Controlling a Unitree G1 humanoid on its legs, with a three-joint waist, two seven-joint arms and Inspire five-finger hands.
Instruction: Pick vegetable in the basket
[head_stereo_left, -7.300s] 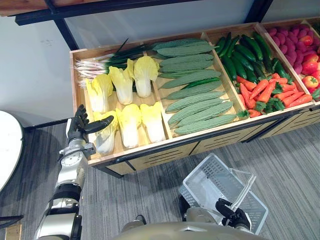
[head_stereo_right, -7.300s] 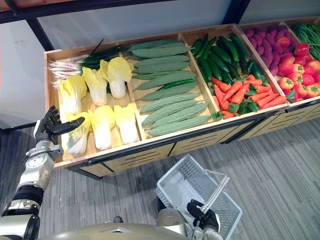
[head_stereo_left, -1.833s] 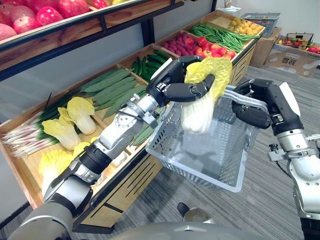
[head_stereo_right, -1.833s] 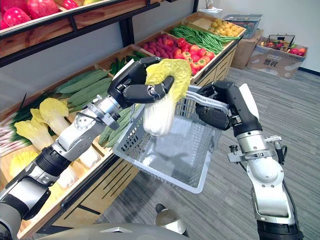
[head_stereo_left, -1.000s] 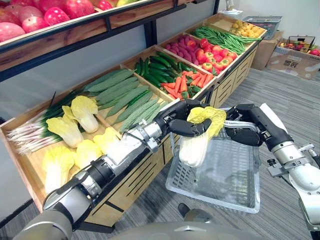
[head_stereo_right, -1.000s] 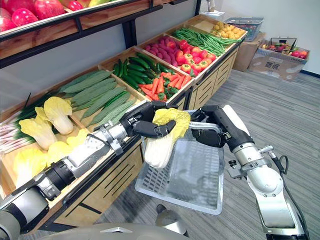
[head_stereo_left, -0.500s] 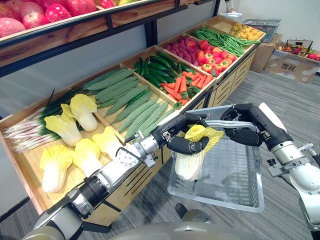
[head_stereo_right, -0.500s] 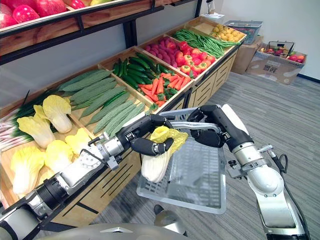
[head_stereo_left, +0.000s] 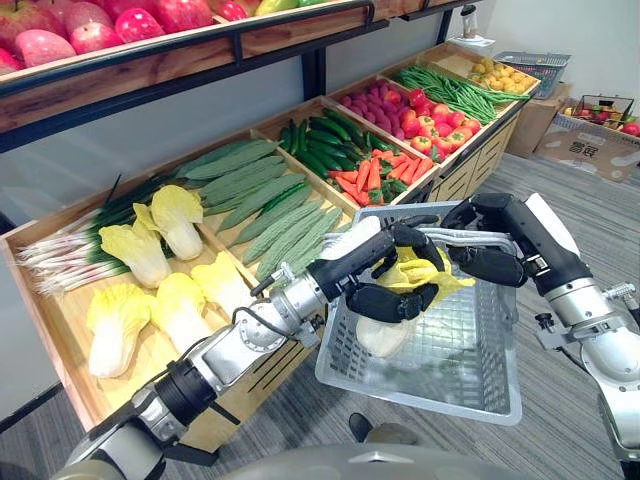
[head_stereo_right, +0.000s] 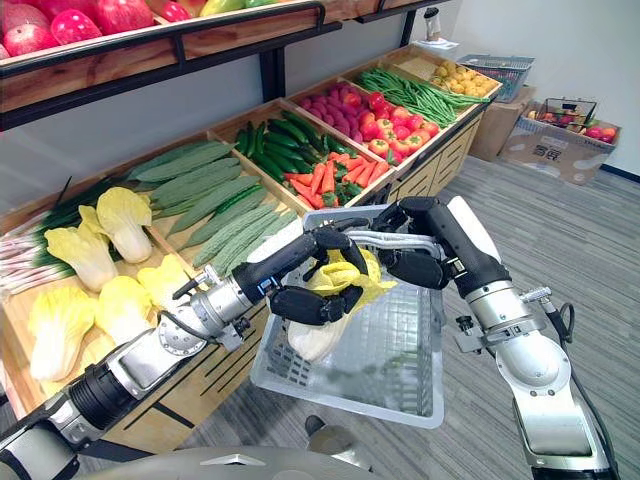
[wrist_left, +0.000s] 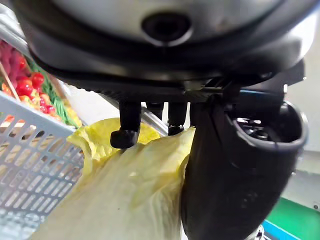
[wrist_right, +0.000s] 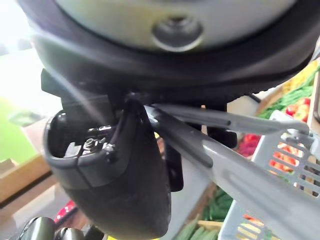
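Produce shelf (head_stereo_left: 60, 315) at 10 o'clock. Left hand (head_stereo_left: 385, 285) clamped on cabbage (head_stereo_left: 383, 335) inside basket (head_stereo_left: 420, 395), right hand (head_stereo_left: 490, 255) gripping handle (wrist_right: 250, 180); next: release.

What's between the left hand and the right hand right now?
The yellow leaves of the cabbage gripped by the left hand, and the basket handle that the right hand holds. Both eye views show it.

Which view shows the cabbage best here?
The left eye view: the cabbage shows yellow leaves and white stem, gripped by the left robot hand, stem down in the basket. The right eye view shows much the same. The left wrist view gives the leaves and pale stem up close against the fingers.
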